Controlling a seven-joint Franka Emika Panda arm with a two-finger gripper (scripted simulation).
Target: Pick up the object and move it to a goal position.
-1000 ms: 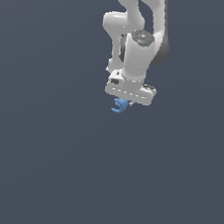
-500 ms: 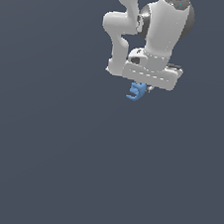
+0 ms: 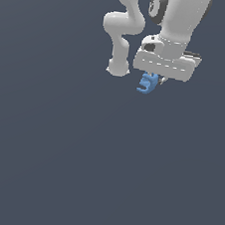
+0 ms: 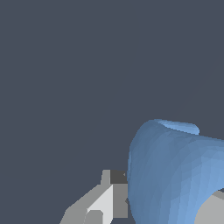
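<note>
Hanging just under the white gripper (image 3: pixel 155 81), the small bright-blue hooked object (image 3: pixel 147 83) is clear of the dark worktop (image 3: pixel 77 170), its curled end pointing down and toward the exterior view's left. Only its top is tucked up into the gripper body, so most of the hook shows below. In the wrist view the object (image 4: pixel 175 175) fills a big part of the picture, a rounded blue bulk with a grey finger (image 4: pixel 105 199) pressed right against its side; from that I take it the jaws are pinching the piece, though the far finger is mostly hidden behind the blue.

Above the gripper the arm's thick white forearm (image 3: pixel 182 16) leans in from the top of the exterior view, and the arm's other links (image 3: pixel 123 30) sit behind, toward the exterior view's left.

No goal marker shows anywhere in either view, so I cannot say which way the carry has to go. The step in hand looks like the transport. Doing it well means keeping the pinch firm on such a small, curved piece, which could twist or slip between flat pads. A smooth, unhurried travel with the wrist held level would suit, avoiding any jerk that lets the hook swing, and holding height above the worktop until over the goal.
</note>
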